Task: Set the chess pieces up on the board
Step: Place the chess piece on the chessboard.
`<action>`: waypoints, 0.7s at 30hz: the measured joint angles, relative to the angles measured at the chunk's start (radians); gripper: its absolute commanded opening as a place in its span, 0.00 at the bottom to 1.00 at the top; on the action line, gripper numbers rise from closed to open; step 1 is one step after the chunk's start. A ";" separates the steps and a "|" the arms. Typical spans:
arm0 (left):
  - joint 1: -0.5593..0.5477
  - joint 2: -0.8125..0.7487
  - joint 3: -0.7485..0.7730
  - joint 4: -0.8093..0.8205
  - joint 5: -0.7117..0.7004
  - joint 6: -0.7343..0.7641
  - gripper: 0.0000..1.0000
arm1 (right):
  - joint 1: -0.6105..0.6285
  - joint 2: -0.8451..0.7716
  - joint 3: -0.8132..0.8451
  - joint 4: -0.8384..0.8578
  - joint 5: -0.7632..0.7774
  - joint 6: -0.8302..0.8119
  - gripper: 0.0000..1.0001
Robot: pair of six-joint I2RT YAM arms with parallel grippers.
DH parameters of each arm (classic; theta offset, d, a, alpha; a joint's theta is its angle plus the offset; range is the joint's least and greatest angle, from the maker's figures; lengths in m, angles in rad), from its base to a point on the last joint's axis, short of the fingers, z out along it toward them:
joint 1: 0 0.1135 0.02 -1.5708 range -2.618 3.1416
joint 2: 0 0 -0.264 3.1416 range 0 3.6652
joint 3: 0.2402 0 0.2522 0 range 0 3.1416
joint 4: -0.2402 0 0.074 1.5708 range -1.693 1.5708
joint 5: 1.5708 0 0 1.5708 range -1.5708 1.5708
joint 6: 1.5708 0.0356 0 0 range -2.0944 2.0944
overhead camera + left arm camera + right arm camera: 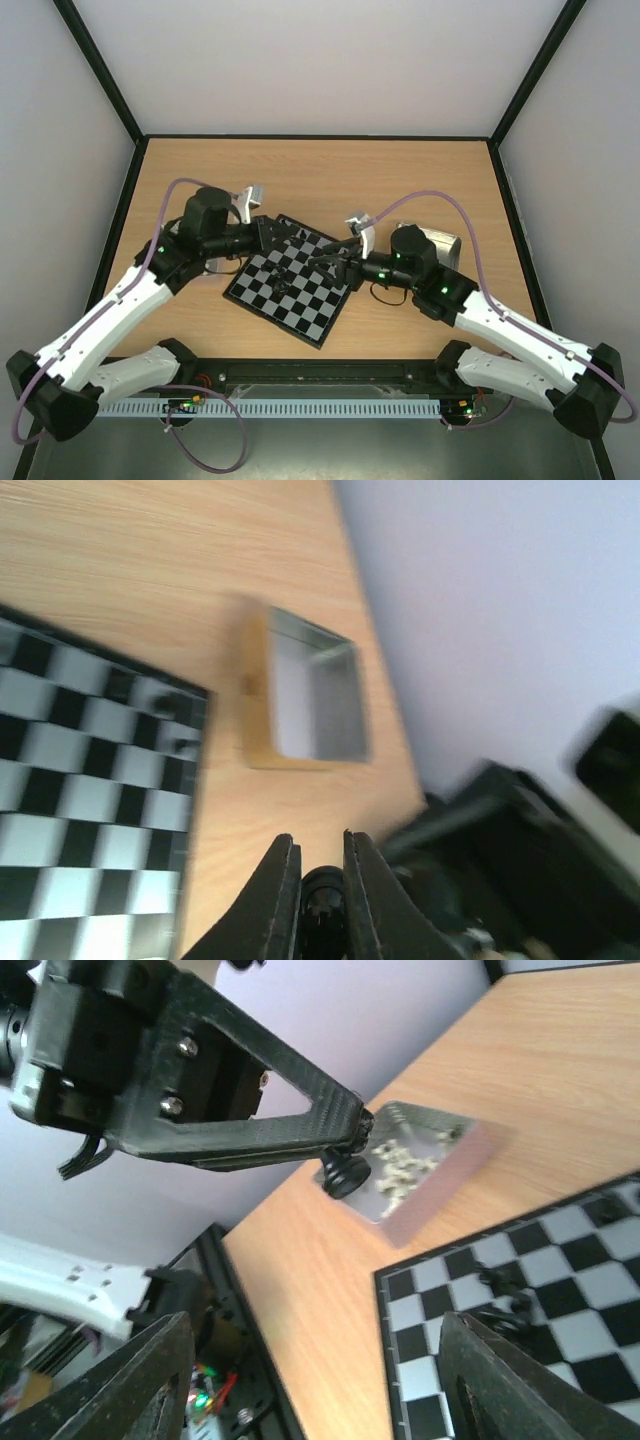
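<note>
Over the wooden table (420,180), left fingers (275,900) clench a black chessman (345,1173), probably bound for the board (300,295); right fingers (490,1380) hang released; next, seat it upright.

Pale walls (320,60) enclose a wooden table (420,180) (black posts (100,70) at corners).

Board (290,285) mid-table; tray (445,245) right of it; pieces (503,1293) on board.

No legible text, apparently.
</note>
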 measured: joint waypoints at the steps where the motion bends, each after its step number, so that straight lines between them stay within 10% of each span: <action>1: -0.003 0.019 0.014 -0.026 -0.042 0.021 0.02 | 0.000 -0.016 -0.007 -0.012 0.033 0.006 0.67; 11: -0.252 0.487 0.332 -0.286 -0.542 0.156 0.02 | -0.002 -0.086 0.000 -0.337 0.761 0.261 0.64; 21: -0.392 0.902 0.661 -0.331 -0.656 0.222 0.02 | -0.003 -0.305 0.001 -0.645 1.224 0.550 0.61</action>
